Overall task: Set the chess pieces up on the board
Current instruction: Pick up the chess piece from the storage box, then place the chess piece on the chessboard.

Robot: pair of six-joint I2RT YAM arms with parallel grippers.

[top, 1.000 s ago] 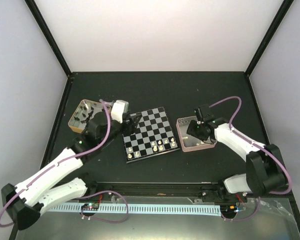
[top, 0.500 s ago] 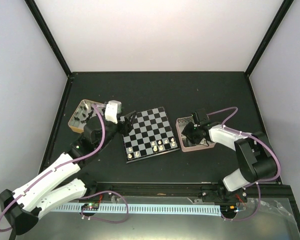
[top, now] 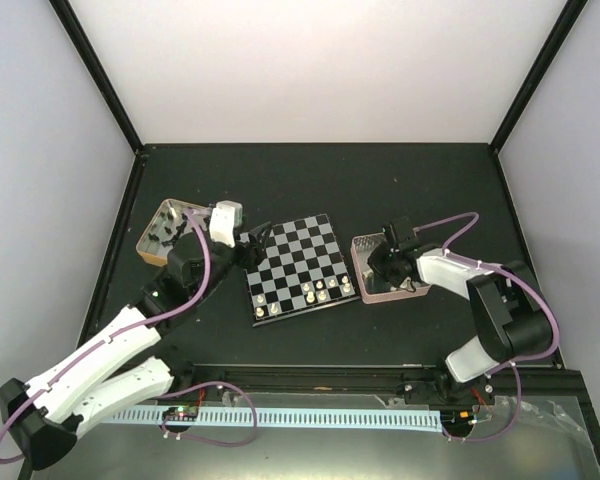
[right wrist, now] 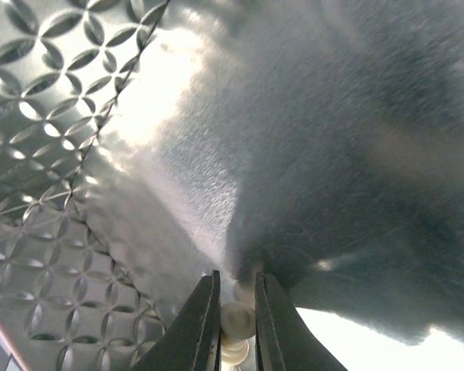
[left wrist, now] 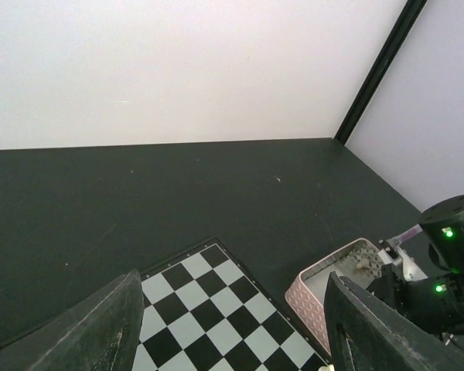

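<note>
We stretch our left arm (top: 110, 345) from its elbow at the near left corner diagonally forward and to the right, with the wrist held level. The left jaws stand wide apart, both fingers (left wrist: 93, 332) splayed to the edges of the wrist view. Our right arm (top: 455, 272) folds sharply at the elbow and reaches leftward, wrist tipped down. The right jaws are pinched nearly together on a cream chess piece (right wrist: 236, 321).
</note>
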